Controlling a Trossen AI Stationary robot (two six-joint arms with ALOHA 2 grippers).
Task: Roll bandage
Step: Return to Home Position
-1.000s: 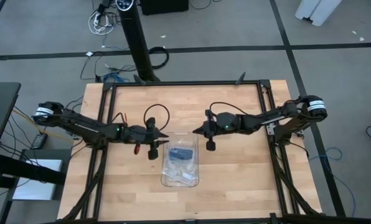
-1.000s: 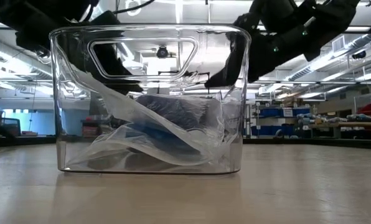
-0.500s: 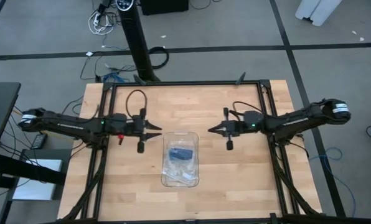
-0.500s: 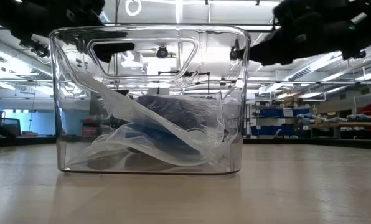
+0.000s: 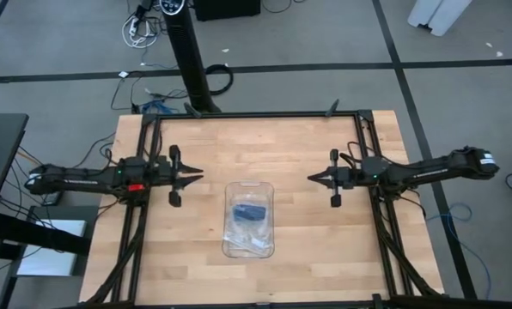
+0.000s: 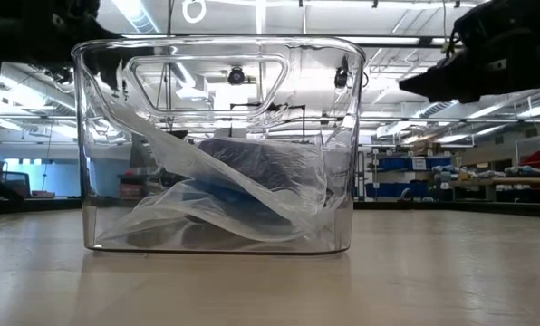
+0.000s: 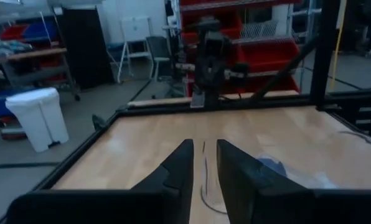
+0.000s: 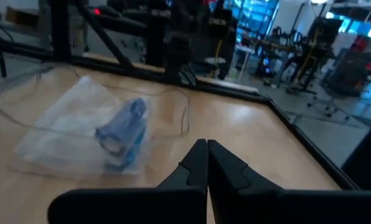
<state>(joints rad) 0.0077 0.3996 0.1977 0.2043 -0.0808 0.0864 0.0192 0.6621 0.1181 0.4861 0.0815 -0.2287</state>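
Observation:
The dark navy bandage (image 5: 249, 210) lies in a clear plastic container (image 5: 227, 225) at the table's middle, resting on crumpled clear bags; in the low view it shows as a dark bundle (image 6: 252, 156). My left gripper (image 5: 198, 175) hovers left of the container, pointing at it, its fingers a narrow gap apart (image 7: 203, 149) and empty. My right gripper (image 5: 313, 177) hovers right of the container, pointing at it, shut and empty (image 8: 206, 147). The bandage also shows in the right wrist view (image 8: 126, 127).
Crumpled clear bags (image 6: 207, 204) fill the container's lower part, with a lighter blue item (image 6: 229, 195) among them. The black table frame (image 5: 366, 146) runs along the far and side edges. Bare wood (image 5: 247, 146) lies around the container.
Both arms have drawn back from the container: my left gripper toward the table's left edge, my right gripper toward the right edge. Each had stood close beside the container's far end. The container and the bandage have stayed where they were.

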